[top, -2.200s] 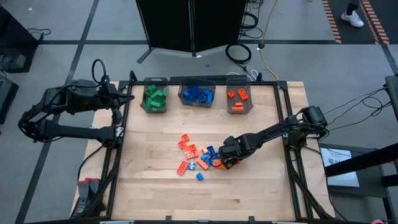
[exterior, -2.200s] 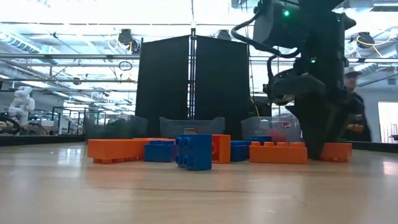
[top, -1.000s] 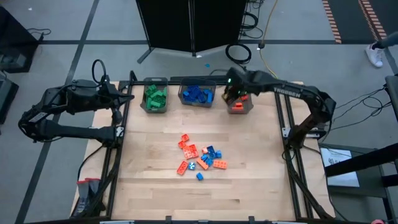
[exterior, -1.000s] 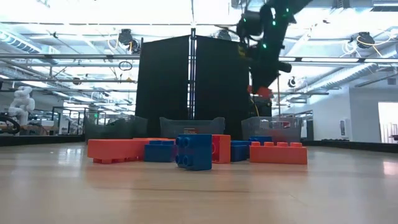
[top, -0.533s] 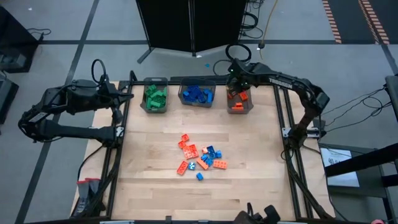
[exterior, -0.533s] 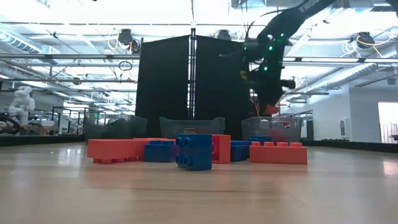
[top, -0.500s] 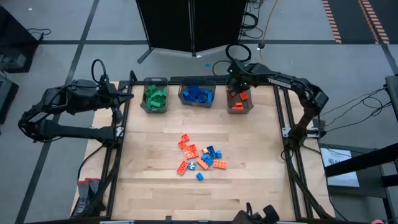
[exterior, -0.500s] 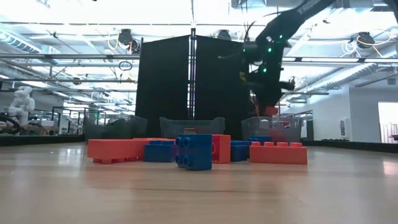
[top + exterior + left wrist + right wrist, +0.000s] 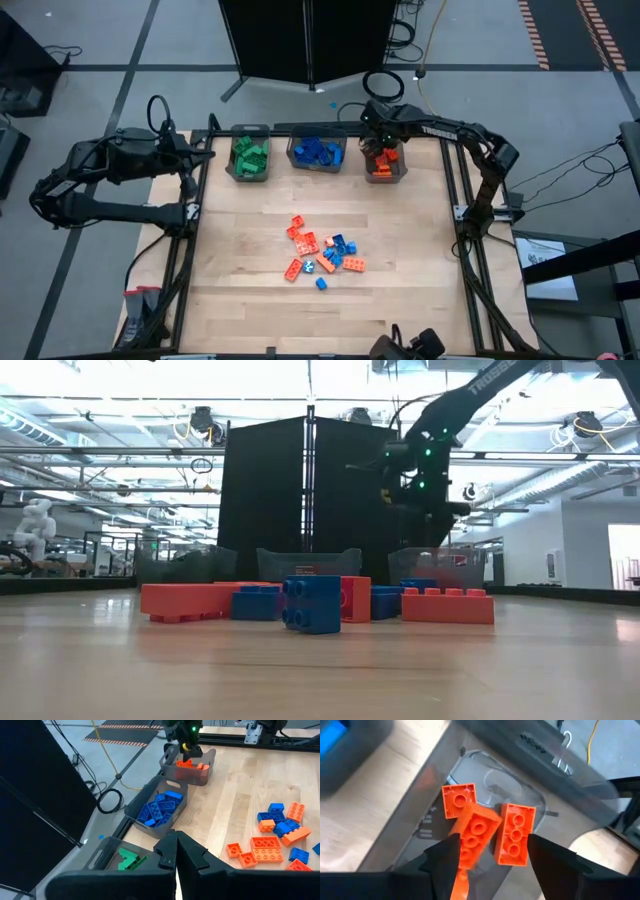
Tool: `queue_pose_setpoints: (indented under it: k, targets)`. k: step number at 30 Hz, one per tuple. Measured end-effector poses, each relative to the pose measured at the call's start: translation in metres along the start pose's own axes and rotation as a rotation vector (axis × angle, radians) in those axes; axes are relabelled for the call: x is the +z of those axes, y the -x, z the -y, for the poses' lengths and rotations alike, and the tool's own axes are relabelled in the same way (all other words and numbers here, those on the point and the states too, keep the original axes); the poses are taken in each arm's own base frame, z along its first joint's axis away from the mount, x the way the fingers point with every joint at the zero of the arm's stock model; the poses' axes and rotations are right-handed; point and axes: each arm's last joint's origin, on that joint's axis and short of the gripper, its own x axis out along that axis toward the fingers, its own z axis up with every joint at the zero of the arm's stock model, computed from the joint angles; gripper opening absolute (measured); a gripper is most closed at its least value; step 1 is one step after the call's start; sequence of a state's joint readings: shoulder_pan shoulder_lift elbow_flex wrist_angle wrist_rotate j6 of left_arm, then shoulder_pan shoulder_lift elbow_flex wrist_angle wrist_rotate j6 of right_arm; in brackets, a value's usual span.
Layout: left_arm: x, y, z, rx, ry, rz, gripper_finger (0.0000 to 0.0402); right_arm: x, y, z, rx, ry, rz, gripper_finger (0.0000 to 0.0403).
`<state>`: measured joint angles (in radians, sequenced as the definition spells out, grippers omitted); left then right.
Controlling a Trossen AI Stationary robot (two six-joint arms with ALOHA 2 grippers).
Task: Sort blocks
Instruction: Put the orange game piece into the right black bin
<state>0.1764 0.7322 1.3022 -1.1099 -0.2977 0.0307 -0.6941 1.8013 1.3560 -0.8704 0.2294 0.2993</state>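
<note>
Loose blocks (image 9: 322,250) in orange-red and blue lie in a heap mid-table; they also show in the low view (image 9: 312,603) and the left wrist view (image 9: 272,835). My right gripper (image 9: 378,145) hangs over the right-hand grey bin (image 9: 400,168), fingers open (image 9: 492,845). Below and between them four orange blocks lie in that bin, the middle block (image 9: 476,832) tilted. My left gripper (image 9: 205,158) waits shut and empty (image 9: 176,851) beyond the table's left edge, near the green bin (image 9: 248,157).
Three grey bins stand along the far edge: green blocks on the left, blue blocks in the middle bin (image 9: 317,152), orange on the right. A black metal frame (image 9: 455,200) runs round the table. Bare wood lies to the left, right and near side of the heap.
My right gripper has moved from the heap toward the table's far edge and higher, over the orange bin, turning as it went. The orange block that showed at its fingers in the low view a second ago no longer shows there.
</note>
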Motion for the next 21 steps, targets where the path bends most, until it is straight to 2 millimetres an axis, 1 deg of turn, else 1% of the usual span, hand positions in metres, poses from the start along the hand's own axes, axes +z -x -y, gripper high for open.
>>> queue_pose_setpoints:
  k: [2, 4, 5, 7, 9, 12, 15, 18, 21]
  targets:
    - [0.0, 0.0, 0.0, 0.0, 0.0, 0.0, 0.0, 0.0, 0.009, 0.002, 0.008, -0.004, 0.023, 0.0229]
    - [0.0, 0.0, 0.0, 0.0, -0.001, -0.002, 0.0, -0.001, 0.025, 0.003, 0.046, 0.03, 0.047, 0.0226]
    - [0.0, 0.0, 0.0, -0.001, -0.002, -0.005, 0.0, -0.002, 0.037, 0.003, 0.089, 0.053, 0.07, 0.0222]
    - [-0.001, 0.0, 0.0, -0.001, -0.004, -0.012, 0.0, -0.008, 0.069, -0.002, 0.208, 0.084, 0.139, 0.0215]
    - [-0.002, 0.0, 0.0, -0.001, -0.007, -0.022, 0.0, -0.02, 0.099, -0.013, 0.357, 0.139, 0.197, 0.0209]
    - [-0.003, 0.0, 0.0, -0.002, -0.011, -0.034, 0.0, -0.044, 0.135, -0.038, 0.524, 0.266, 0.254, 0.0204]
    - [-0.003, 0.0, 0.0, -0.002, -0.01, -0.033, 0.0, -0.074, 0.16, -0.069, 0.623, 0.418, 0.269, 0.0203]
    - [-0.003, 0.0, 0.0, -0.002, -0.01, -0.033, 0.0, -0.104, 0.173, -0.104, 0.668, 0.553, 0.271, 0.0203]
    - [-0.003, 0.0, 0.0, -0.001, -0.011, -0.034, 0.0, -0.13, 0.175, -0.136, 0.62, 0.627, 0.299, 0.0203]
